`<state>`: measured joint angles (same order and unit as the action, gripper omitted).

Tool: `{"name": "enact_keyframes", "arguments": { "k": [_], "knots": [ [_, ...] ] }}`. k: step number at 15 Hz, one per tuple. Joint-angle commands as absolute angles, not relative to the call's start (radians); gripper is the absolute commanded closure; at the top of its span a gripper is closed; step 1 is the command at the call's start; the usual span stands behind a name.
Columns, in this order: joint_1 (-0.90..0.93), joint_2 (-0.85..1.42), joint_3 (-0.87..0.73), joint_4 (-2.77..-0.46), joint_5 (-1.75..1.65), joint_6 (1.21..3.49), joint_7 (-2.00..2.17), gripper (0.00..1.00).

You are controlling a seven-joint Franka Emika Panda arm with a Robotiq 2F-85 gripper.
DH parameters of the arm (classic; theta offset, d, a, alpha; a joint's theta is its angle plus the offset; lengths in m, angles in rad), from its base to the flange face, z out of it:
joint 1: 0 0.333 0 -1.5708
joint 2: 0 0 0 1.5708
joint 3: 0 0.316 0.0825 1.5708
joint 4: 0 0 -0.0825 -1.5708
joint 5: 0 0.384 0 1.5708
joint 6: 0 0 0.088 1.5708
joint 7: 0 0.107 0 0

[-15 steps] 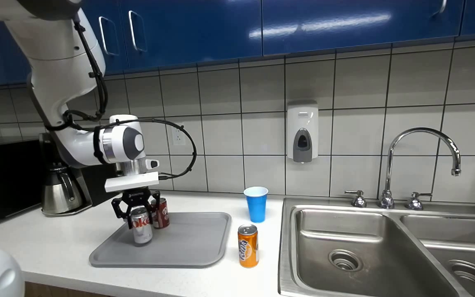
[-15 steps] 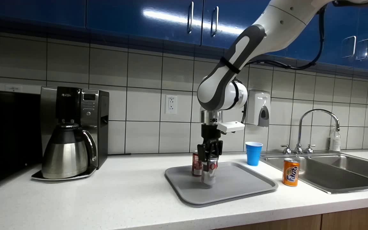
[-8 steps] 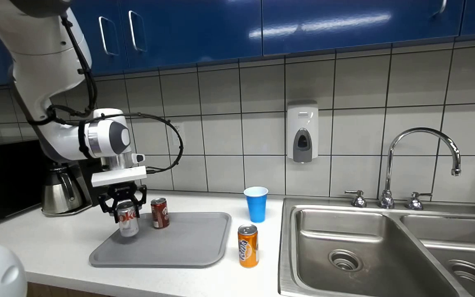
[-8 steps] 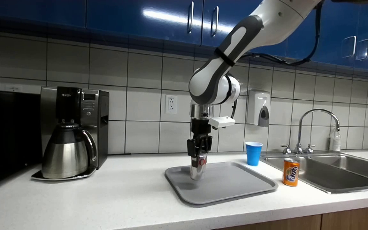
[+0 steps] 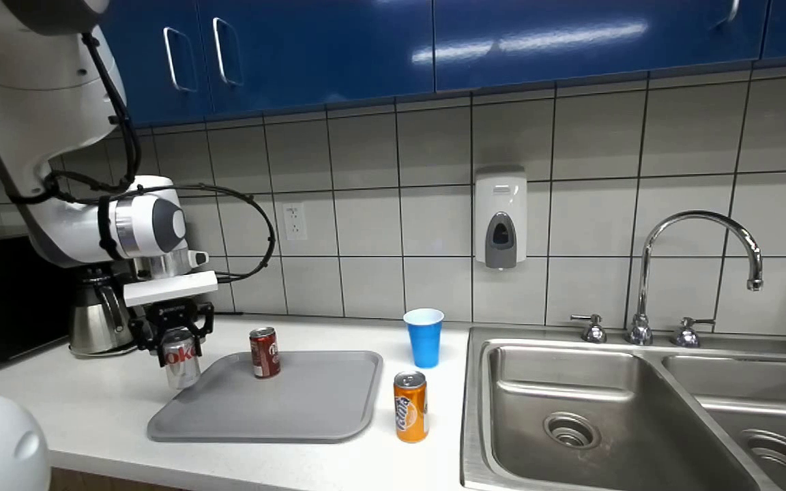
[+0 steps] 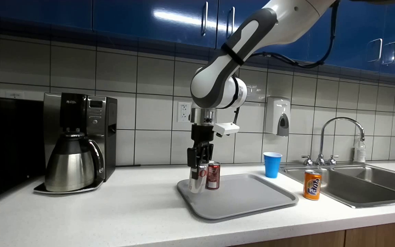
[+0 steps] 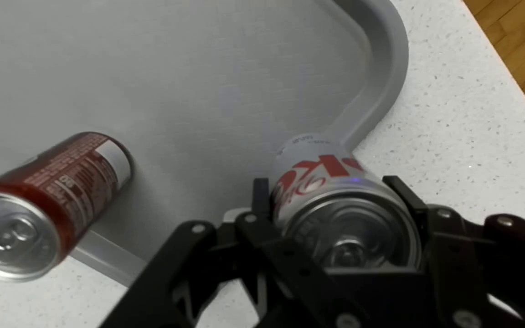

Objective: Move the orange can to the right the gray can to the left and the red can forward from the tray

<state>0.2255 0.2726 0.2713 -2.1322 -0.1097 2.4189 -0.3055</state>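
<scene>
Jaws at left of frame clasp gray can [image 5: 182,368] by opposite sides, presumably to carry it leftward off the tray [image 5: 311,402].

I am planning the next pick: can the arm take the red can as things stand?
Not yet: the gripper holds the gray can. Otherwise, the red can stands upright on the tray, its top uncovered.

Kitchen: steel sink [image 5: 611,402], coffee maker [image 6: 98,127] (blue cabinets [image 5: 331,54]).
</scene>
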Motion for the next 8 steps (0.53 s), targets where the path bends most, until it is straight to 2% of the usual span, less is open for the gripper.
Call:
{"name": "enact_keyframes", "arguments": {
  "k": [1,8],
  "knots": [
    [0.222,0.296,0.305,-2.077,-0.065,2.377,-0.392,0.62],
    [0.239,0.366,0.341,-2.019,-0.057,2.347,-0.477,0.62]
  ]
}}
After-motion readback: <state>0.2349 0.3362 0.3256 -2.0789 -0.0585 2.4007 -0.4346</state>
